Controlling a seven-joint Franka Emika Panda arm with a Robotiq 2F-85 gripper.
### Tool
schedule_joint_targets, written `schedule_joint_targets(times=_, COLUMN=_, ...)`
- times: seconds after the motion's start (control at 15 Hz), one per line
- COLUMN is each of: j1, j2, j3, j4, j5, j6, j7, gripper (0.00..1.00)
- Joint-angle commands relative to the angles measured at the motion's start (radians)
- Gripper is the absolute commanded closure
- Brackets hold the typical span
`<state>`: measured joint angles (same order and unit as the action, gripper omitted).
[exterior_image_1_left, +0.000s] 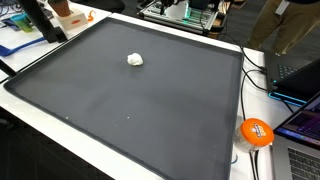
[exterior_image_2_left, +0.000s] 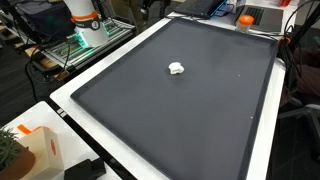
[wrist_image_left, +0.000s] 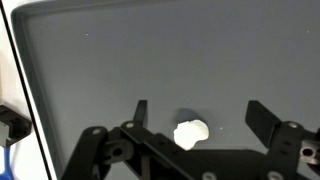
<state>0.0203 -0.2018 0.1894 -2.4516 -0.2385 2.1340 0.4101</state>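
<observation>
A small white crumpled lump (exterior_image_1_left: 135, 59) (exterior_image_2_left: 176, 68) lies alone on a large dark grey mat (exterior_image_1_left: 150, 115) (exterior_image_2_left: 200, 120). In the wrist view the lump (wrist_image_left: 190, 132) shows between and just below my two black fingertips, with dark mat all round it. My gripper (wrist_image_left: 200, 115) is open wide above it, holds nothing, and looks clear of the lump. One finger (wrist_image_left: 140, 110) stands left of the lump and the other (wrist_image_left: 264, 120) to its right. The gripper itself is partly in view at the top of both exterior views.
A white table border (exterior_image_1_left: 240, 100) (exterior_image_2_left: 70, 95) frames the mat. An orange round object (exterior_image_1_left: 256, 132), cables and laptops (exterior_image_1_left: 300, 75) sit past one edge. The robot base (exterior_image_2_left: 85, 22) stands at another side. A cardboard box (exterior_image_2_left: 40, 150) sits near a corner.
</observation>
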Motion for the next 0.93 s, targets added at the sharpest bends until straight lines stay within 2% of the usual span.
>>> schedule_joint_targets(times=0.0, j1=0.014, j2=0.003, j3=-0.014, j4=0.002, j5=-0.005, j6=-0.002, j7=0.002, gripper=0.00)
schedule_joint_targets(times=0.33, j1=0.014, j2=0.003, j3=-0.014, j4=0.005, j5=-0.006, j6=-0.002, j7=0.002, gripper=0.00)
schedule_joint_targets(times=0.47, j1=0.007, j2=0.021, j3=-0.006, j4=-0.003, j5=-0.087, j6=0.098, j7=0.011, gripper=0.00)
schedule_joint_targets(times=0.67, j1=0.012, j2=0.088, j3=-0.009, j4=0.015, j5=-0.183, j6=0.197, j7=-0.061, gripper=0.00)
schedule_joint_targets(times=0.87, j1=0.025, j2=0.171, j3=-0.019, j4=0.050, j5=-0.224, j6=0.190, j7=-0.186, gripper=0.00)
